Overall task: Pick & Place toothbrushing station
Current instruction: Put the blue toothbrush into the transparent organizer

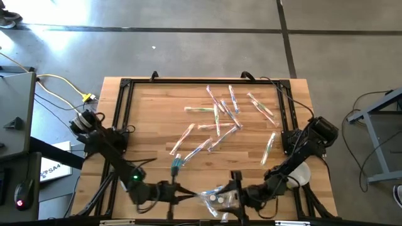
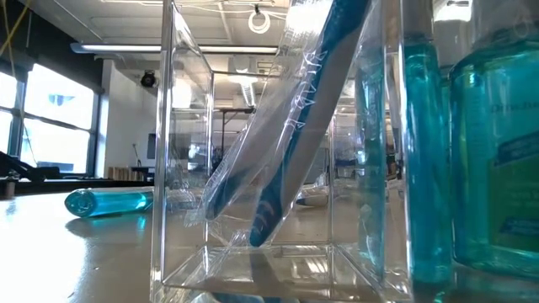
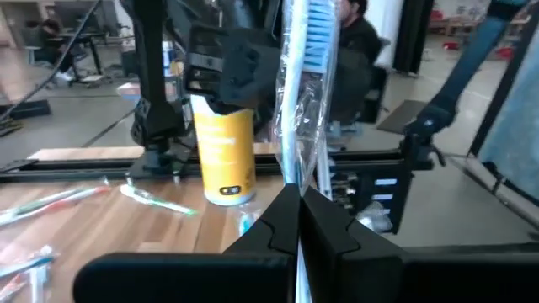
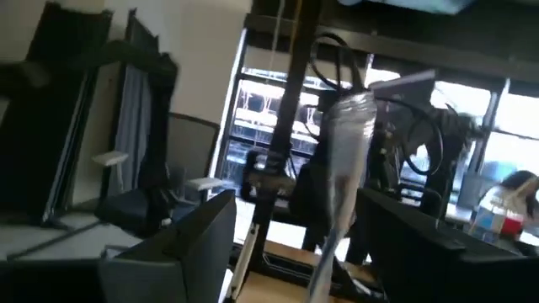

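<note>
A clear plastic box (image 1: 217,199) stands at the table's near edge, between my two grippers. In the low view two wrapped blue toothbrushes (image 2: 295,143) lean slantwise inside the box (image 2: 160,168). My left gripper (image 1: 187,196) (image 3: 299,198), just left of the box, is shut on a wrapped blue toothbrush (image 3: 303,93). My right gripper (image 1: 242,193) (image 4: 295,215), just right of the box, is open. A wrapped toothbrush (image 4: 344,160) stands between its fingers; I cannot tell whether they touch it. Several wrapped toothbrushes (image 1: 220,116) lie loose on the middle of the table. My left gripper pinches the wrapped toothbrush between its two fingertips, on the wrapped handle (image 3: 295,172) well below the bristle head (image 3: 318,21). The fingers come level from the table's left and lie across the brush. The brush stands nearly upright, head up; its lower end is hidden by the fingers.
A teal tube (image 1: 177,164) (image 2: 109,202) lies on the table left of the box. Teal mouthwash bottles (image 2: 497,151) stand close on the low view's right. A yellow bottle (image 3: 223,151) stands beyond the right arm. A black frame (image 1: 125,113) rims the table.
</note>
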Available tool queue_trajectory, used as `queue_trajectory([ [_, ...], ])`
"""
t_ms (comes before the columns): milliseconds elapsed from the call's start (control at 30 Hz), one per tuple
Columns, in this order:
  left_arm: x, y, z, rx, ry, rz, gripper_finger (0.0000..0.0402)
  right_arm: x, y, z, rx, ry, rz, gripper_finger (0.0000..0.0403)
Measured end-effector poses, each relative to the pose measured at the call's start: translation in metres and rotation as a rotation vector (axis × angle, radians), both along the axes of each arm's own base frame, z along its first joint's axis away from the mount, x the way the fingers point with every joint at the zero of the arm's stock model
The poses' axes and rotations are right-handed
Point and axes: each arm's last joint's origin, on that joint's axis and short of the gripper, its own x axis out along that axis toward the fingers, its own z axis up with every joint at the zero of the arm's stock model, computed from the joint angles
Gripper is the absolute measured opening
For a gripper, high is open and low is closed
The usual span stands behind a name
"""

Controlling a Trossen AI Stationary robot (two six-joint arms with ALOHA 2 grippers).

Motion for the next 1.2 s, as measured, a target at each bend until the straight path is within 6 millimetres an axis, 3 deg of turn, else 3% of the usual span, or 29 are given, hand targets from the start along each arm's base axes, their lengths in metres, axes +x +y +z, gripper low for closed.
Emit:
queue_trajectory([
  [200,0.033,0.005,-0.004,0.024,0.025,-0.074,0.0,0.014,-0.013,-0.004,0.037,0.046,-0.011,0.0239],
  [533,0.041,0.01,-0.004,0.059,0.045,-0.062,0.0,0.017,-0.014,-0.007,0.017,0.068,-0.002,0.0228],
  [700,0.041,0.01,-0.005,0.061,0.048,-0.061,0.0,0.018,-0.015,-0.007,0.006,0.069,-0.001,0.0167],
  [933,0.04,0.009,-0.006,0.074,0.064,-0.065,0.0,0.024,-0.02,-0.009,-0.043,0.068,0.079,0.0018],
  [1200,0.04,0.009,-0.007,0.082,0.07,-0.065,0.0003,0.026,-0.021,-0.01,-0.057,0.07,0.104,0.001],
])
